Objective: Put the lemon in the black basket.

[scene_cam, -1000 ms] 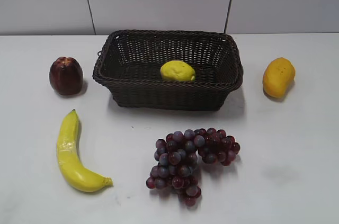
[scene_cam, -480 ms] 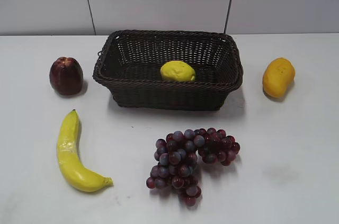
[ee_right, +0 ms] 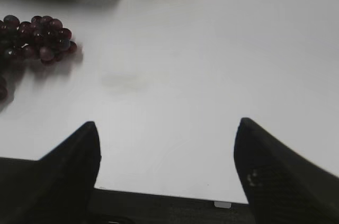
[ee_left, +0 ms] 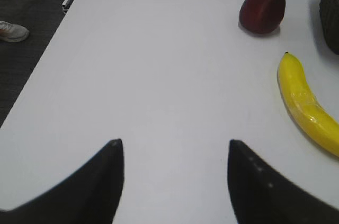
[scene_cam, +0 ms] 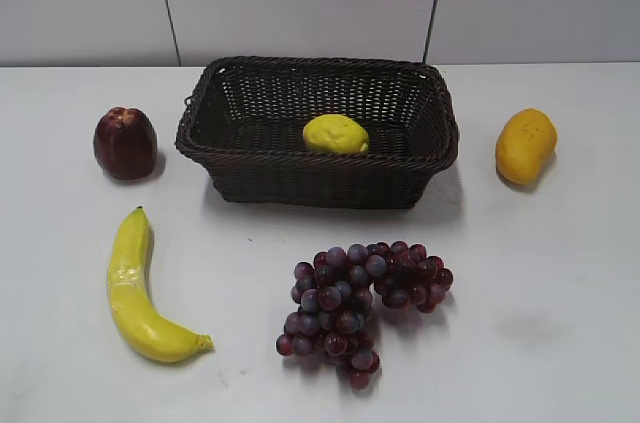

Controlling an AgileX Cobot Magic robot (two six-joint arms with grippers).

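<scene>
Five fruits and one basket sit on the white table (scene_cam: 560, 343). Farthest left, a dark red apple-like fruit (scene_cam: 125, 143) stands near the basket's left end, with a banana (scene_cam: 140, 293) lying in front of it, toward the camera. The left end effector (ee_left: 172, 173) hovers over bare table short of the banana, its two dark fingers spread apart with nothing between them.

In the middle, the black basket (scene_cam: 320, 178) holds the lemon (scene_cam: 336, 134), which rests on the basket floor against the near wall, slightly right of centre. By the look of it the task is done. A bunch of purple grapes (scene_cam: 362, 301) lies in front of the basket.

On the right, an orange-yellow mango (scene_cam: 525, 146) lies apart from the basket's right end. The right end effector (ee_right: 167, 166) is likewise wide open and empty, over the near table edge, with the grapes ahead to its left.

Little remains to go wrong, in my judgement. The main risk is a needless further reach: an arm crossing low could clip the rim and shift the basket, or nudge the grapes or the banana. The rounded lemon might also roll if the basket were bumped.
</scene>
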